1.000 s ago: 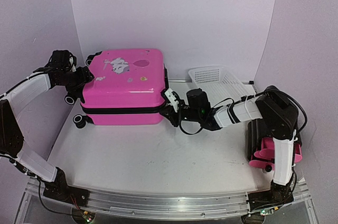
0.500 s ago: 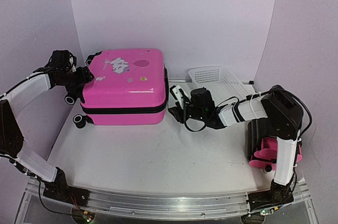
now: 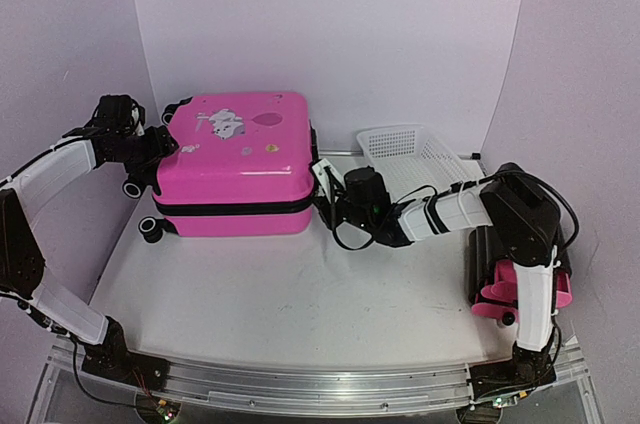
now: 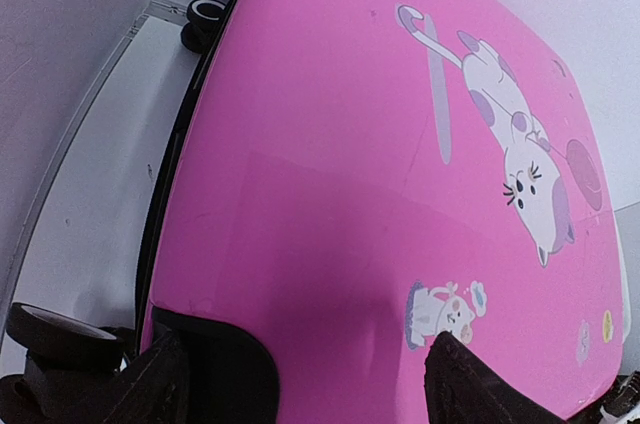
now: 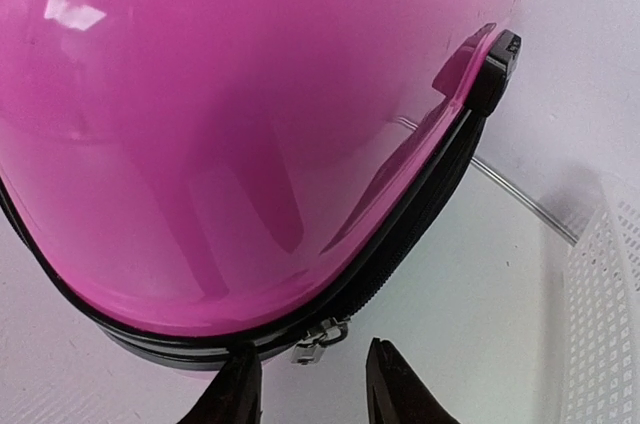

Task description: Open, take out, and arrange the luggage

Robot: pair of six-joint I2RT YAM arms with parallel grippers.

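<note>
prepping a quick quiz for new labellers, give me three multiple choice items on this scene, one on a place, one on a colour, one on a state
1. Where is the white basket? A on the table, right of the suitcase, toward the back; B on top of the suitcase; C in front of the suitcase
2. What colour is its zipper band? A white; B yellow; C black
3. How is the suitcase? A wide open; B shut, lying flat; C standing upright

1 A, the top view shows it beside the suitcase's right rear corner.
2 C, a black strip rings the pink shell.
3 B, its halves meet at the zipper, stickers facing up.
</note>
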